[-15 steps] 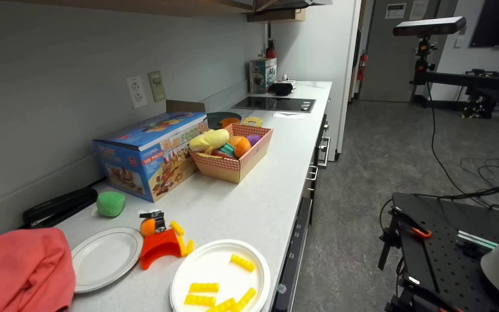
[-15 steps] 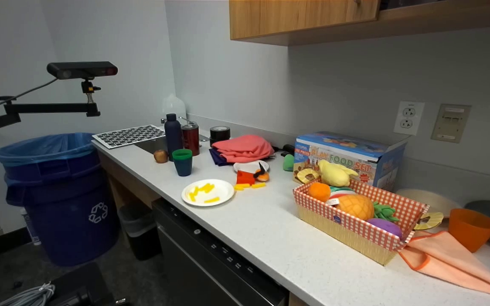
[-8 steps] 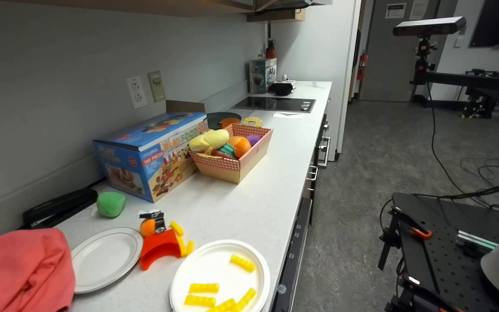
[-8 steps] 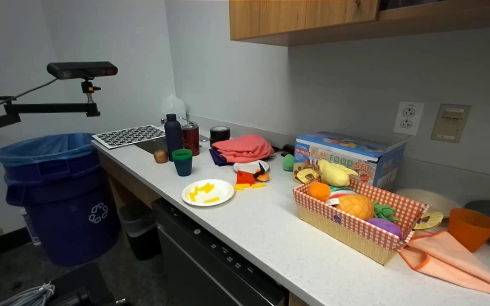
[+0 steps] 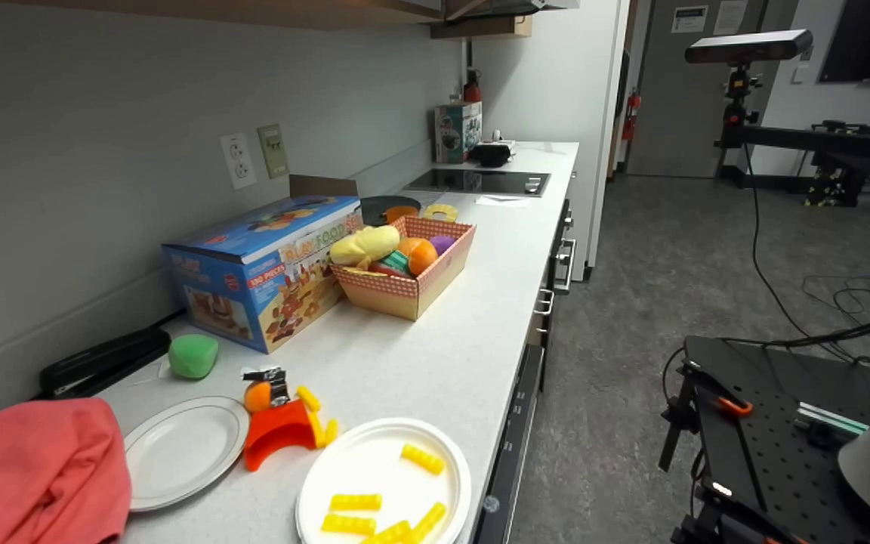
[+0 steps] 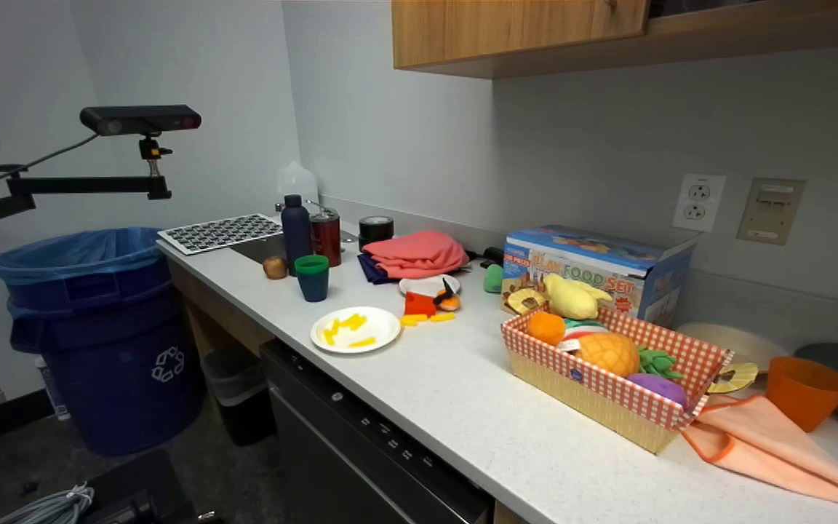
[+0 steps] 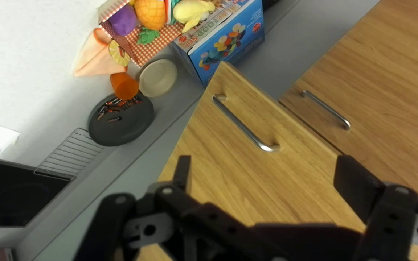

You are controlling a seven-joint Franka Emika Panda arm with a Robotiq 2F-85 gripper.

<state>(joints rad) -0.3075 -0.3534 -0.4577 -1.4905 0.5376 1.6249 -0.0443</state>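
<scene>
While both exterior views show the bench [image 6: 448, 386] unchanged, the pincer [image 7: 265, 168] stands parted and empty, seemingly with no hold begun.
Left to right in the wrist view: dark pan [image 7: 122, 131] beside orange cup [image 7: 123, 87], cabinet door [image 7: 216, 152] with metal handle [image 7: 240, 124] ahead of the pincer and seemingly untouched, then a second handle [image 7: 326, 108] on the neighbouring door [image 7: 386, 87].
</scene>
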